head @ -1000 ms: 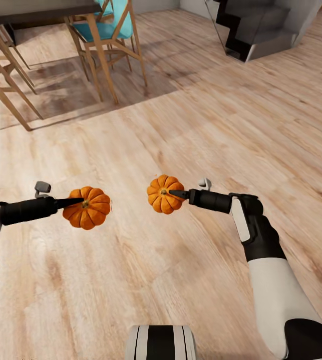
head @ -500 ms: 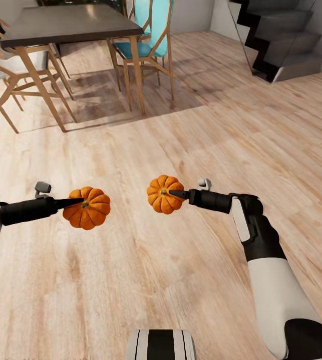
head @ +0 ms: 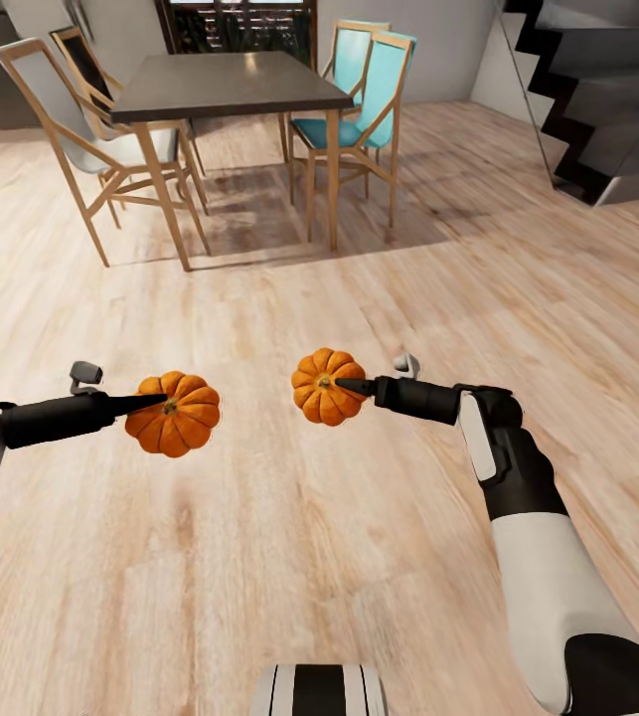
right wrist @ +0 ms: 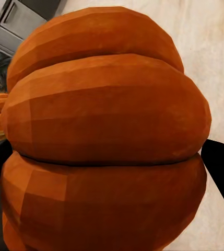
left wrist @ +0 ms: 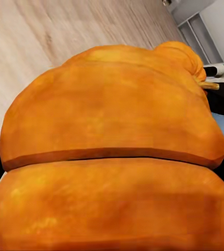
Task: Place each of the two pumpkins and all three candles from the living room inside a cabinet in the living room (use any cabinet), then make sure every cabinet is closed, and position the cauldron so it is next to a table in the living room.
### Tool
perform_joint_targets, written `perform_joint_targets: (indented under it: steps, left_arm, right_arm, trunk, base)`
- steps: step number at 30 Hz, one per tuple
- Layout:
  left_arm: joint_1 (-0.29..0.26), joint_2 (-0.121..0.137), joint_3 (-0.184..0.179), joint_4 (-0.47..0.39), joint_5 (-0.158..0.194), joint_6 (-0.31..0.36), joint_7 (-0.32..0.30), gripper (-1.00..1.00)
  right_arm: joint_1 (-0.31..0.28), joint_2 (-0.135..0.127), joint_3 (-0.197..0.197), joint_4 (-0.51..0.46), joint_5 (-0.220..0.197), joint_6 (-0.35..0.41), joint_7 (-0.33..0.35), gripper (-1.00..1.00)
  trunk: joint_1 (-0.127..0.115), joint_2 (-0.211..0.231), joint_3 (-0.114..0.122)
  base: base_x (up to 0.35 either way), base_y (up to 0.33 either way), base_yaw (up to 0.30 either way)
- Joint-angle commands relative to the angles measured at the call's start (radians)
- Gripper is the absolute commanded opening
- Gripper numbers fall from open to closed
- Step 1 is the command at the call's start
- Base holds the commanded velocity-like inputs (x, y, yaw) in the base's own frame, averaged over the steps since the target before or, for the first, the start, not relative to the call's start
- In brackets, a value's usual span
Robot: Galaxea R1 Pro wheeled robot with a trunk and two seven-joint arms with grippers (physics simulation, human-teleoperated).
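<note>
Gripping one pumpkin [head: 173,415], the left gripper [head: 160,403] faces the right gripper [head: 344,385], clamped on the other pumpkin [head: 320,387].

No readable text, labels, brands, numbers or signs anywhere.

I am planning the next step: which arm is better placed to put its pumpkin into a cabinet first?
Neither: the left gripper and right gripper each hold a pumpkin.

Orange pumpkin [left wrist: 112,157] over wooden floor [left wrist: 49,36]
</note>
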Motion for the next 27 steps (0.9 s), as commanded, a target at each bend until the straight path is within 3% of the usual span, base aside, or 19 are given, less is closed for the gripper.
perform_joint_targets:
  steps: [1,27]
  left_arm:
    - [0.000,0.000,0.000,0.000,0.004,0.002,-0.001,-1.00]
    - [0.000,-0.003,0.001,0.018,0.004,0.002,-0.002,-1.00]
  right_arm:
    - [0.000,0.000,0.000,0.000,-0.012,0.006,0.003,-1.00]
    - [0.008,0.000,0.000,0.000,-0.013,0.006,0.017,-1.00]
  trunk:
    - [0.000,0.000,0.004]
    - [-0.012,0.006,0.105]
  base:
    - [0.000,0.000,0.288]
    - [0.000,0.000,0.283]
